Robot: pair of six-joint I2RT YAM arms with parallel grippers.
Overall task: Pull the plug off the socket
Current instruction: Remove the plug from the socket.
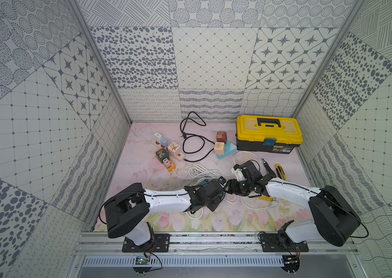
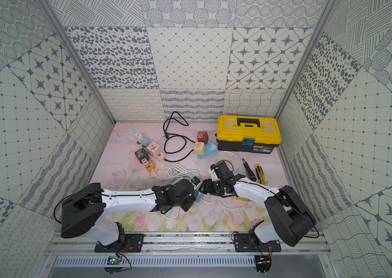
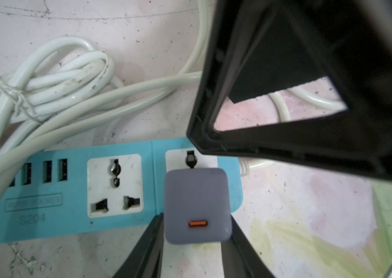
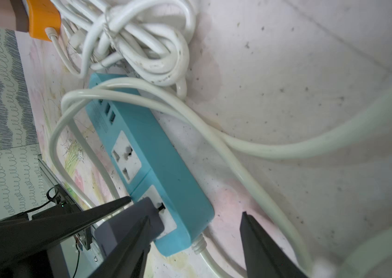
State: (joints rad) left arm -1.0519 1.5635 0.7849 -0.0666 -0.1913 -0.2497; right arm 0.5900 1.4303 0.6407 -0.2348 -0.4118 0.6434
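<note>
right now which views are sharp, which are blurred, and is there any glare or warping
Top views: even soft light, no glare, the walls splay out from the wide lens. Left wrist: plug sharp, the lettering on the strip soft. Right wrist: strip sharp, the cable nearest the lens blurred.

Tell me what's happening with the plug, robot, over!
Left hand shut on grey plug, seated in blue strip. Right hand open, straddling strip's end. White cable lies across strip, clear of plug.
</note>
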